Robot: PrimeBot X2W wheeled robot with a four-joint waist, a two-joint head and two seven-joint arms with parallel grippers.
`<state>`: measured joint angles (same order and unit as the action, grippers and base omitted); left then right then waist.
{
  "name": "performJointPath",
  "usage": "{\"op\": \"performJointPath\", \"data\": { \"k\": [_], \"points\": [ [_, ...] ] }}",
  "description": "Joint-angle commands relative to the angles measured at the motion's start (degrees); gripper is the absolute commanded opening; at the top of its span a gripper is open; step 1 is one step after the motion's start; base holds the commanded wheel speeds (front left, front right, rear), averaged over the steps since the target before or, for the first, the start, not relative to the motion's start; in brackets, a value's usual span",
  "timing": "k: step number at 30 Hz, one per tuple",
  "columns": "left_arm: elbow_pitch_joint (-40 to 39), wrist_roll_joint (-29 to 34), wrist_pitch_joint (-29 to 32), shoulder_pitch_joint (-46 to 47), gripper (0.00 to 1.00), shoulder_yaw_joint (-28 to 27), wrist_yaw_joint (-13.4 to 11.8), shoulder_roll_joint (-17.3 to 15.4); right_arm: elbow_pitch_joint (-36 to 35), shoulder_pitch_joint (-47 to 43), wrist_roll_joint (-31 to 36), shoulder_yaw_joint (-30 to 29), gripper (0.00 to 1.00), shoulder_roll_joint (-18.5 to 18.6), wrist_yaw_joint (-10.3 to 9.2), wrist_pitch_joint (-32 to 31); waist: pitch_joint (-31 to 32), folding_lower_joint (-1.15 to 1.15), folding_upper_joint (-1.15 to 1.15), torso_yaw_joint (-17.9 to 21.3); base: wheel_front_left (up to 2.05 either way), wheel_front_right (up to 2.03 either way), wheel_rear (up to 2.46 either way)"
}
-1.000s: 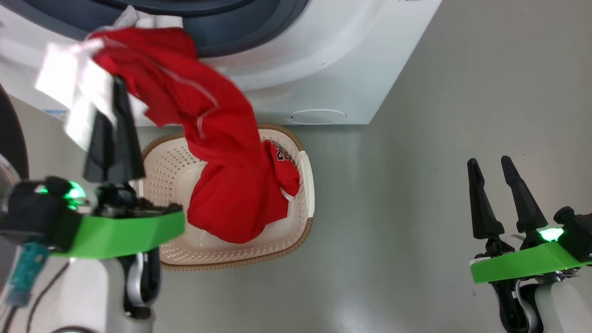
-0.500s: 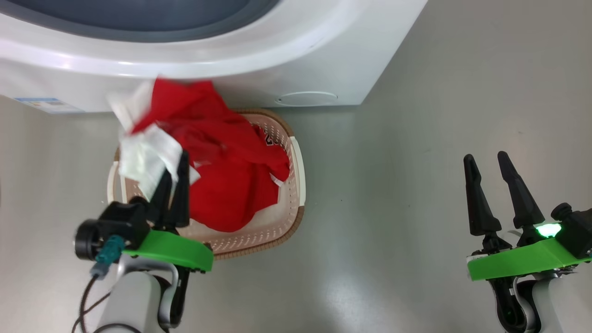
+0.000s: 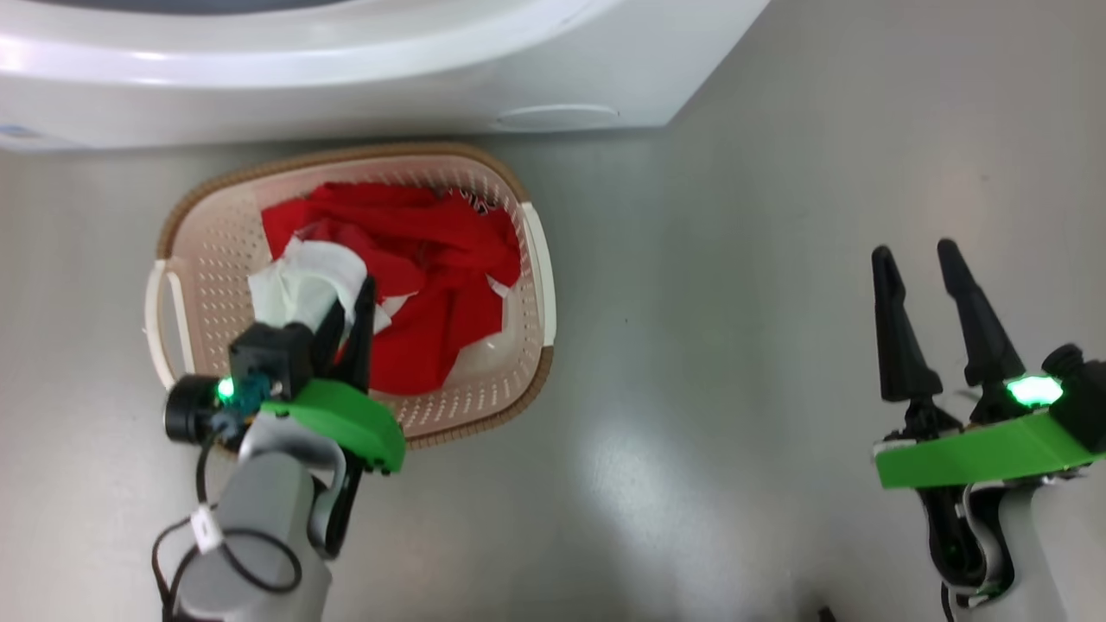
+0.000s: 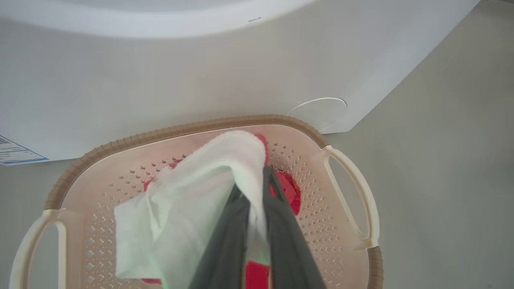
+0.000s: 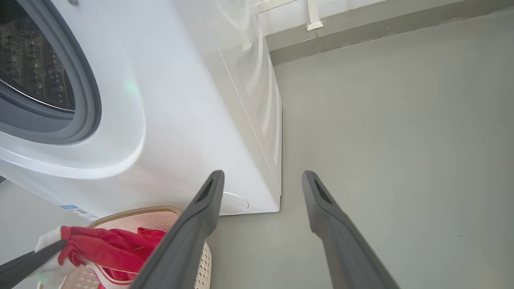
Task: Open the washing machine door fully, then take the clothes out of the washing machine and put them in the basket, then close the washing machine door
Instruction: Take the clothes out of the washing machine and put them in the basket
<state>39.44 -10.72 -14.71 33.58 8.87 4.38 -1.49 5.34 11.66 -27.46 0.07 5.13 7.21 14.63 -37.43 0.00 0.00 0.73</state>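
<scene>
The cream basket [image 3: 183,206] stands on the floor just before the white washing machine [image 3: 363,60]. Red clothes [image 3: 423,259] lie heaped inside it. My left gripper [image 3: 356,298] hangs low over the basket's near side, shut on the white cloth [image 3: 302,281], which drapes over its fingers [image 4: 281,224] above the basket [image 4: 200,125]. My right gripper [image 3: 913,250] hovers open and empty over bare floor far to the right. The right wrist view shows the steel drum [image 5: 36,64] behind the grey seal [image 5: 86,92]. The door is out of view.
Grey floor [image 3: 734,302] stretches wide to the right of the basket and machine. A small blue label [image 4: 16,154] sits low on the machine's front. A wall base [image 5: 361,28] runs behind the machine.
The head camera has tilted down. My left gripper has come down and back from the drum opening with the clothes, and the red garment now lies in the basket. The right gripper stays put.
</scene>
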Motion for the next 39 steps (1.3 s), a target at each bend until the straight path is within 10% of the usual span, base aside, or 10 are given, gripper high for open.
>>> {"op": "performJointPath", "data": {
  "k": [1, 14, 22, 39],
  "points": [
    [0.2, 0.0, -0.3, 0.6, 0.00, -1.3, 0.4, -1.4, -1.7, 0.6, 0.7, 1.2, 1.00, 0.3, 0.28, 0.4, -2.8, 0.00, 0.00, 0.3, 0.00, 0.00, 0.00],
    [16.5, -3.0, -0.3, 10.6, 0.00, -2.0, -0.2, -1.4, -2.7, 3.0, 1.0, 1.3, 1.00, 0.2, 0.28, 0.4, -7.8, 0.00, 0.00, 0.5, 0.00, 0.00, 0.00],
    [17.3, -4.8, -0.3, 11.2, 1.00, -1.1, -0.4, -1.4, -2.4, 3.1, 1.1, 0.7, 1.00, 0.5, 0.28, 0.4, -6.9, 0.00, 0.00, -0.1, 0.00, 0.00, 0.00],
    [7.5, -3.8, -0.3, 0.8, 1.00, -4.4, 1.1, -1.4, 0.2, 0.6, 1.2, 1.1, 1.00, 1.7, 0.28, 0.4, 5.6, 0.00, 0.00, -1.8, 0.00, 0.00, 0.00]
  ]
}}
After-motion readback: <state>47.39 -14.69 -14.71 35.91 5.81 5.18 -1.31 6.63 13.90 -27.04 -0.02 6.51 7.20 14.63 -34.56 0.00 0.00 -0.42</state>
